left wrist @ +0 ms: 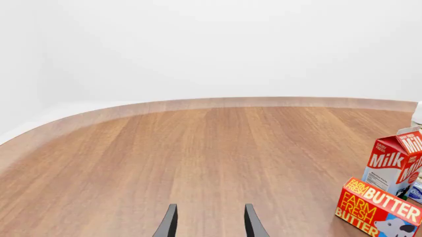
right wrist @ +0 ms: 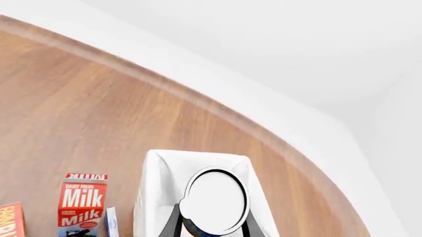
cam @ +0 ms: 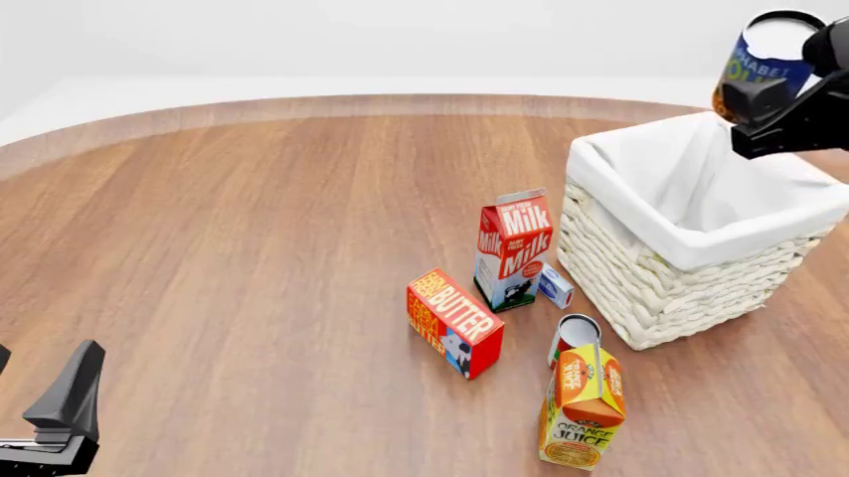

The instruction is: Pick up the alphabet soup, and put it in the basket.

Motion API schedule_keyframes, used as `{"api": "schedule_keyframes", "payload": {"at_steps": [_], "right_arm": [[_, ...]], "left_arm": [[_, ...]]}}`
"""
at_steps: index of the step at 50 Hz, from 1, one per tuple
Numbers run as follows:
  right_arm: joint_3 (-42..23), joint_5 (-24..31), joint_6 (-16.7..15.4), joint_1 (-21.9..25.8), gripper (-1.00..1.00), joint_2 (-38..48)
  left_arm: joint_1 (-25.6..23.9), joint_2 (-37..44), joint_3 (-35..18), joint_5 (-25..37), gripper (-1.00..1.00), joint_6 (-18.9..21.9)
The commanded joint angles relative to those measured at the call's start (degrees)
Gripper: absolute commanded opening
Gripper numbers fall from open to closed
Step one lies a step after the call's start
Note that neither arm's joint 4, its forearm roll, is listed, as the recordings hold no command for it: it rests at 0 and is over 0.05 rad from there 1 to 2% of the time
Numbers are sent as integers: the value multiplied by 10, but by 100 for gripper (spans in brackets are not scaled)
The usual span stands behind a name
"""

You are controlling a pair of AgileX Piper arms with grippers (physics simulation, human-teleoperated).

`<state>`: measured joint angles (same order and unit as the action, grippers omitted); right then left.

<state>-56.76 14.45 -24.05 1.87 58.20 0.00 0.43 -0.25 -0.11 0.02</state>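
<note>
White walls and a curved wooden table (left wrist: 197, 148) fill the left wrist view. We see the left gripper (left wrist: 209, 222) with its two dark fingers spread apart and nothing between them, pointing across bare wood. A milk carton (left wrist: 396, 163) and a butter box (left wrist: 379, 210) sit off to one edge of this view; the can doesn't show here, and only a sliver of the basket does.

From the front, we see the left gripper (cam: 60, 417) low at the near left corner of the table, well apart from everything. Our right gripper (cam: 782, 94) is high at the far right, pinching the soup can (cam: 766, 60) by its sides. The can is lifted clear of the table and leans a little, its white top turned toward us. It hangs above the far right edge of the basket (cam: 637, 268), whose white cloth lining opens upward just beneath. Near the basket's front stand the milk carton (cam: 514, 248), the butter box (cam: 454, 323), a juice carton (cam: 584, 407) and a second, red-labelled can (cam: 575, 336).

In the right wrist view we look down the fingers at the soup can (right wrist: 216, 200), its round white top facing the camera and the right gripper (right wrist: 211, 224) closed on its sides. Behind the can lies the basket (right wrist: 158, 182), so the can appears to sit over the opening. We judge the right arm is the only one placed to act: what remains is lowering or letting go, once the can is well inside the rim.
</note>
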Motion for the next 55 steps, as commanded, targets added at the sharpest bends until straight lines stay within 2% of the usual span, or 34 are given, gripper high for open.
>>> {"api": "schedule_keyframes", "payload": {"at_steps": [1,16,38,55], "right_arm": [[-19,8,11,-4,-100,25],[-21,14,4,-13,-100,50],[-57,27,4,-14,-100,101],[-53,34,-12,-22,-100,129]], "left_arm": [[0,0,0,0,100,0],[0,0,0,0,100,0],[0,0,0,0,100,0],[0,0,0,0,100,0]]}}
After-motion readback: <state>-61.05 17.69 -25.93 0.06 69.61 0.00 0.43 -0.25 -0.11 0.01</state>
